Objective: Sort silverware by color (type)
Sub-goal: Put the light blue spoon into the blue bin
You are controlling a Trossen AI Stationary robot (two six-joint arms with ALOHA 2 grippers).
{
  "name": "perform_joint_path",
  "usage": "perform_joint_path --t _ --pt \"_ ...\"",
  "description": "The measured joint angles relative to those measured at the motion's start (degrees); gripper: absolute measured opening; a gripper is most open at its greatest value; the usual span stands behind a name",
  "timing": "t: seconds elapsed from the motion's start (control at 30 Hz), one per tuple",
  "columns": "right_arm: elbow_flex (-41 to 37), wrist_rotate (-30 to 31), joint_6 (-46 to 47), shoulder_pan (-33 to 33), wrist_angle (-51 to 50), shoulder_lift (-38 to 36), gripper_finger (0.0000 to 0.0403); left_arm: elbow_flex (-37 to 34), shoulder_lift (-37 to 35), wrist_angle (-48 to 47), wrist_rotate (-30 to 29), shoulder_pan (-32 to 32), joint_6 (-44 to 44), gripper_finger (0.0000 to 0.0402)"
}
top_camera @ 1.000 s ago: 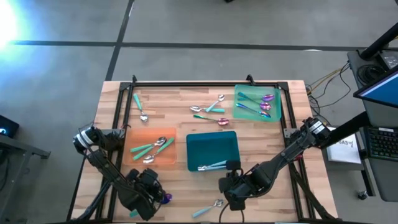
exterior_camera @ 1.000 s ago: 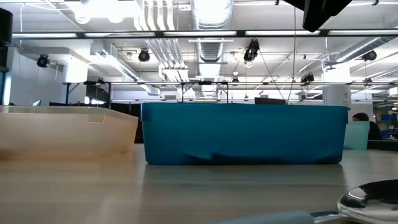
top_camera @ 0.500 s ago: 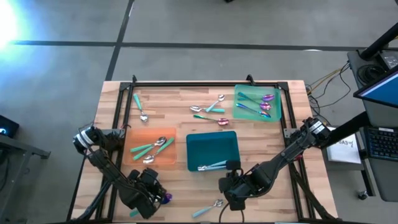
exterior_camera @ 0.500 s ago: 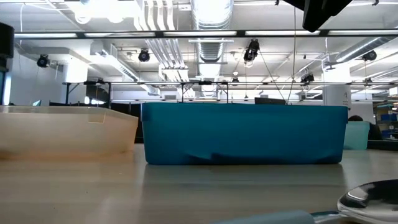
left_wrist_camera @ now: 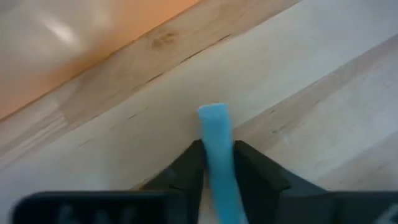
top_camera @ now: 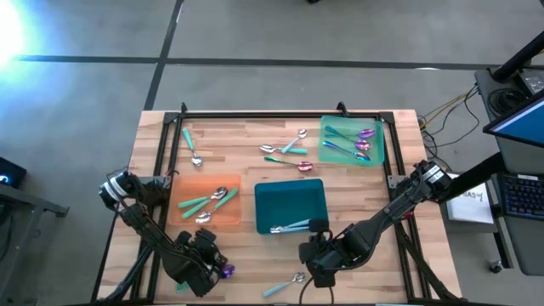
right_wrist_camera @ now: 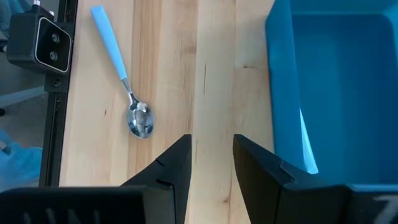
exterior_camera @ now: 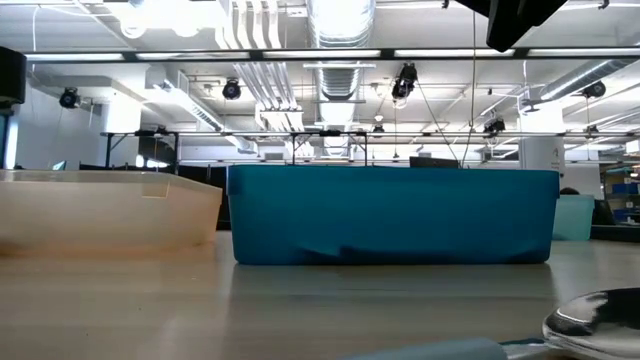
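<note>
My left gripper [top_camera: 202,270] is down at the table's near left and shut on a piece of silverware with a teal handle [left_wrist_camera: 214,134] and a purple head [top_camera: 227,270]. My right gripper [top_camera: 319,259] hangs open above bare wood [right_wrist_camera: 211,162], near the teal tray [top_camera: 289,206]. A teal-handled spoon [top_camera: 285,285] lies flat on the table by the near edge; the right wrist view also shows this spoon [right_wrist_camera: 121,81]. More silverware lies in the orange tray [top_camera: 208,202], in the green tray [top_camera: 351,140] and loose on the far side of the table [top_camera: 285,151]. My left gripper has the teal handle [left_wrist_camera: 214,149] pinched between its two fingers [left_wrist_camera: 186,165], one on each long edge. The fingers come steeply from above and lie across the handle. The handle's free end [left_wrist_camera: 212,112] sticks out past the fingertips, and the piece lies on the wood.
The teal tray [exterior_camera: 390,215] holds two teal-handled pieces [top_camera: 289,226]. A lone spoon [top_camera: 191,146] lies at the far left. A black frame rail [top_camera: 280,113] runs around the table. A teal-handled spoon lies between the two grippers along the near edge.
</note>
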Motion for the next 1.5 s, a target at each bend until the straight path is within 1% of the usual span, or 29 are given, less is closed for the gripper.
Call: perform_joint_path --t 0.07,0.23,0.3,0.37,0.53,0.77,0.87,0.93,1.0,1.2,1.27,1.3,1.37,1.43,1.47,1.5 --pt "0.0 0.0 0.0 0.0 0.0 0.0 0.0109 0.0 0.0 -0.1 -0.1 0.0 0.1 0.0031" --pt "0.0 0.0 0.0 0.0 0.0 0.0 0.0109 -0.1 0.1 -0.2 -2.8 -0.1 -0.6 0.0029" --pt "0.0 0.0 0.0 0.0 0.0 0.0 0.0109 0.1 0.2 -0.2 -5.0 -0.1 -0.7 0.0029" --pt "0.0 0.0 0.0 0.0 0.0 0.0 0.0109 0.6 0.3 -0.4 -8.6 0.0 -0.6 0.0029" --pt "0.0 0.0 0.0 0.0 0.0 0.0 0.0109 2.7 0.3 -0.1 -20.3 0.0 0.1 0.0029" --pt "0.0 0.0 0.1 0.0 0.0 0.0 0.0109 5.9 0.3 -0.1 -34.3 -0.2 4.6 0.0029" --pt "0.0 0.0 0.2 0.0 0.0 0.0 0.0109 7.5 0.3 -0.7 -37.4 -0.2 8.4 0.0029" --pt "0.0 0.0 0.2 0.0 0.0 0.0 0.0109 8.4 0.2 -2.6 -37.6 -0.2 10.1 0.0029" --pt "0.0 0.0 0.2 0.0 0.0 0.0 0.0109 9.3 0.2 -6.7 -38.1 -0.2 10.1 0.0029" --pt "0.0 0.0 0.2 0.0 0.0 0.0 0.0109 9.9 0.2 -16.4 -45.6 -0.1 6.0 0.0029" --pt "0.0 0.0 0.2 0.0 0.0 0.0 0.0109 10.0 0.2 -16.7 -49.3 -0.1 5.6 0.0029" --pt "0.0 0.0 0.2 0.0 0.0 0.0 0.0109 10.0 0.2 -16.6 -52.2 -0.1 5.4 0.0029" --pt "0.0 0.4 0.2 0.0 0.7 0.0 0.0109 10.6 0.2 -16.4 -59.6 -0.2 4.6 0.0029" --pt "0.0 2.6 0.0 0.0 2.6 0.0 0.0109 11.4 0.2 -16.2 -67.7 -0.2 3.4 0.0029" --pt "0.0 3.8 -0.5 0.0 3.9 0.0 0.0109 12.1 0.2 -16.2 -70.4 -0.2 3.1 0.0029" --pt "0.0 4.8 -1.2 0.0 5.5 0.0 0.0109 12.9 0.2 -16.2 -70.8 -0.2 3.1 0.0029"
